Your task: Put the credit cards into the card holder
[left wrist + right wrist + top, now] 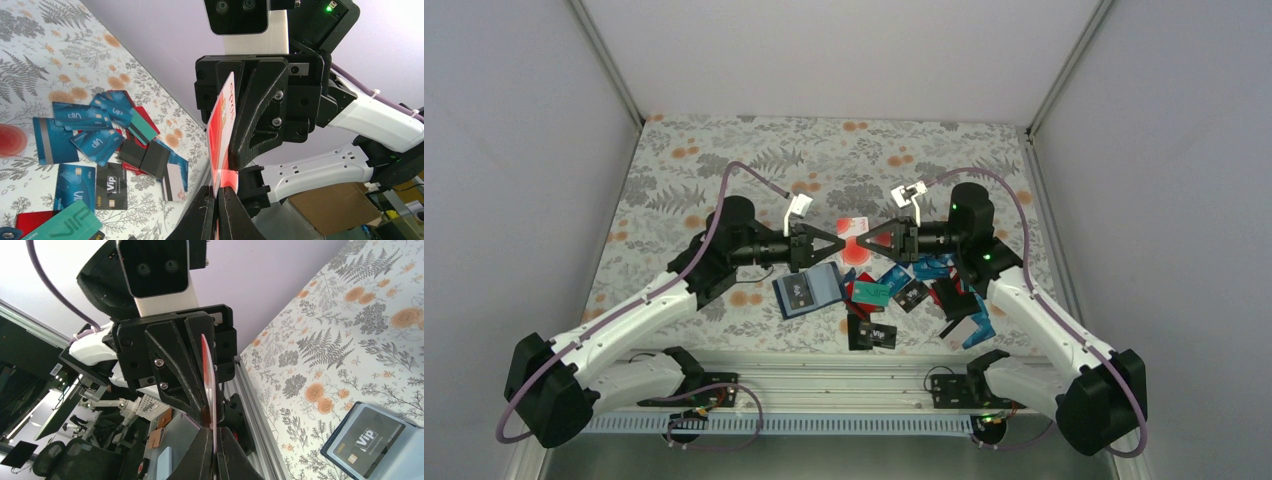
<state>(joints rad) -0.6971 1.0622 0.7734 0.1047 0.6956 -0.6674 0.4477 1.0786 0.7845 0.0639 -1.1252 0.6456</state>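
A red and white credit card [854, 228] is held face-up above the middle of the table, pinched from both sides. My left gripper [838, 243] is shut on the credit card's [222, 130] left edge, and my right gripper [865, 243] faces it, shut on the same credit card [209, 375]. In the wrist views my left gripper [216, 192] and right gripper [215, 436] each have the card between their fingers. The navy card holder [826, 283] lies open just below the left gripper, a black VIP card [367, 440] lying on the card holder [406, 456]. The remaining credit cards [914, 285] lie scattered below the right gripper.
Blue, teal, red and black cards [100, 140] overlap on the floral cloth [724, 160] from the centre toward the right arm's base. A black VIP card [876, 333] lies near the table's metal front rail [824, 375]. White walls enclose the back and sides.
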